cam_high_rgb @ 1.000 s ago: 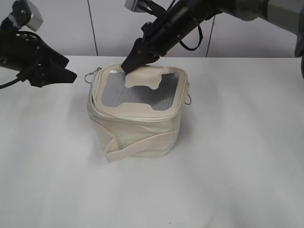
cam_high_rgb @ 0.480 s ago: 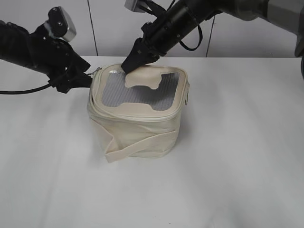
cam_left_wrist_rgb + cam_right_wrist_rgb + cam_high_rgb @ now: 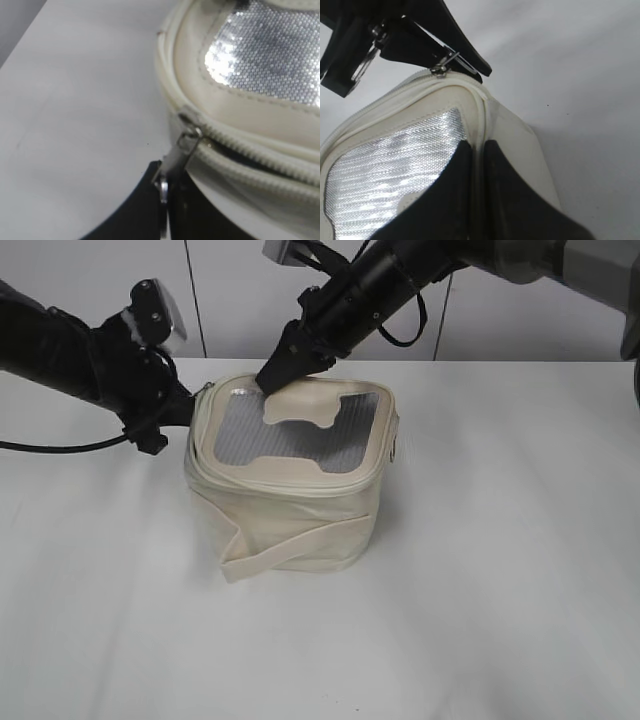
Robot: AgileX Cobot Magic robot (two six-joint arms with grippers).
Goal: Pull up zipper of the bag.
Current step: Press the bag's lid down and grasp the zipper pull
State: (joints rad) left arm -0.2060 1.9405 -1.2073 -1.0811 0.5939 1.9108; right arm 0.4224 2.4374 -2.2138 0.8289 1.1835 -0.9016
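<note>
The cream bag (image 3: 290,510) stands mid-table, its grey mesh lid (image 3: 250,435) facing up. The zipper (image 3: 240,150) runs round the lid's rim. Its silver pull (image 3: 184,146) sits at the bag's back left corner, and the track to its right looks parted. My left gripper (image 3: 183,405) is at that corner, shut on the pull's ring (image 3: 164,189). The right wrist view shows the same pull (image 3: 441,66) between the left jaws. My right gripper (image 3: 277,373) is shut on the lid's rim (image 3: 479,125) at the back edge.
The white table (image 3: 500,570) runs wide in front of and to the right of the bag. A fabric strap (image 3: 290,550) wraps the bag's front. Another small metal ring (image 3: 396,450) hangs at the bag's right side. A pale wall stands behind.
My left arm moved right, from the table's left edge to the bag's back left corner, and now covers the pull ring. My right gripper and the bag have stayed put.
</note>
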